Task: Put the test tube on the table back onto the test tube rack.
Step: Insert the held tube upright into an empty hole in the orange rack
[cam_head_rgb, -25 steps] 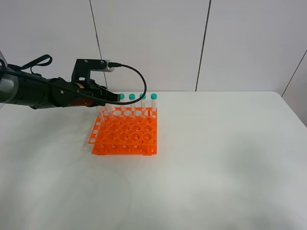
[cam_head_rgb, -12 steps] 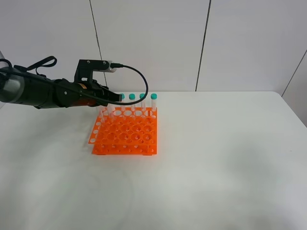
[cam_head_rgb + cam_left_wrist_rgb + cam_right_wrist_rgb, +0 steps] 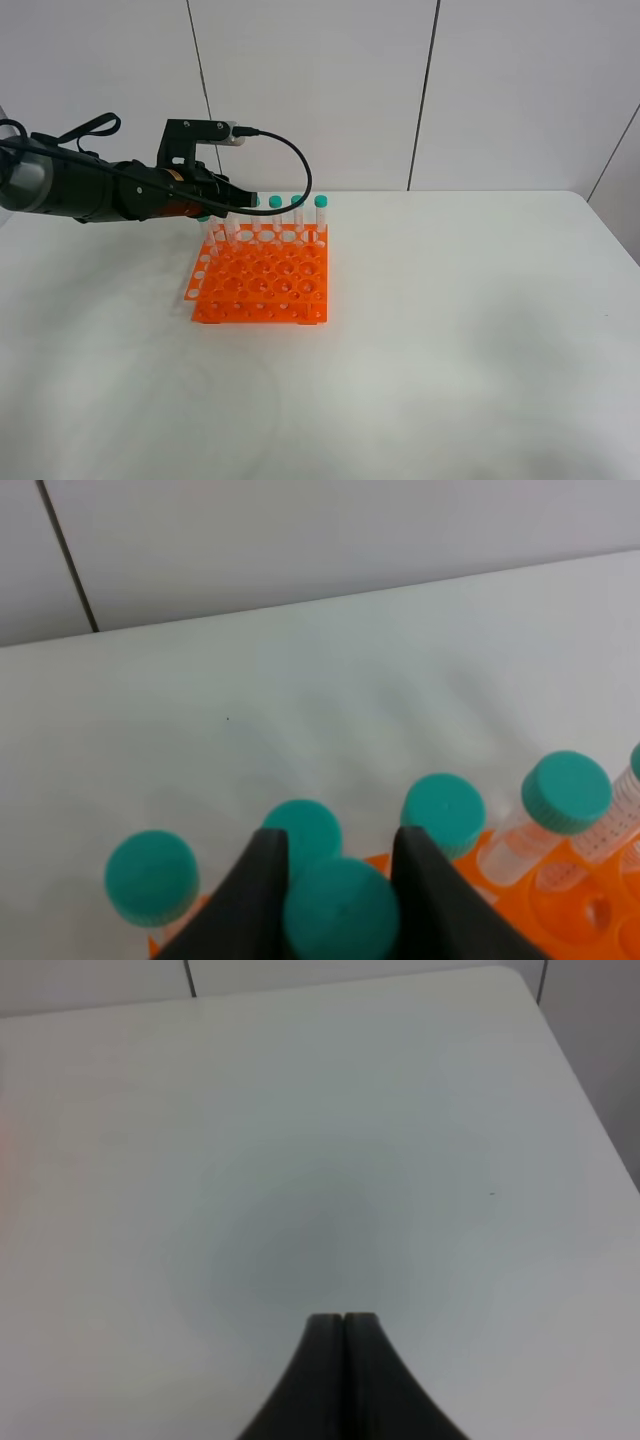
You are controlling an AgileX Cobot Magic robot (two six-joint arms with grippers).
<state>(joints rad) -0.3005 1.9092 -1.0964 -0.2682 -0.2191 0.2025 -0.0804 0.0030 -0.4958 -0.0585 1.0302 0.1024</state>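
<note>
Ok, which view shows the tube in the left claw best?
Left wrist: the tube is close up, its teal cap between the fingers of the left claw. Exterior high shows that claw over the rack at its far-left corner, hiding most of the tube. Right wrist shows only table and the shut right claw.

I see the test tube [image 3: 340, 912] upright, its teal-green cap pinched in the left gripper [image 3: 338, 842], low centre of the left wrist view. It stands over the upper left corner of the test tube rack [image 3: 262, 285], a bright orange two-tier grid of round holes. The rack lies flat, left of centre on the white matte table [image 3: 480, 350]. Whether the tube's tip sits in a hole, I cannot tell.
</note>
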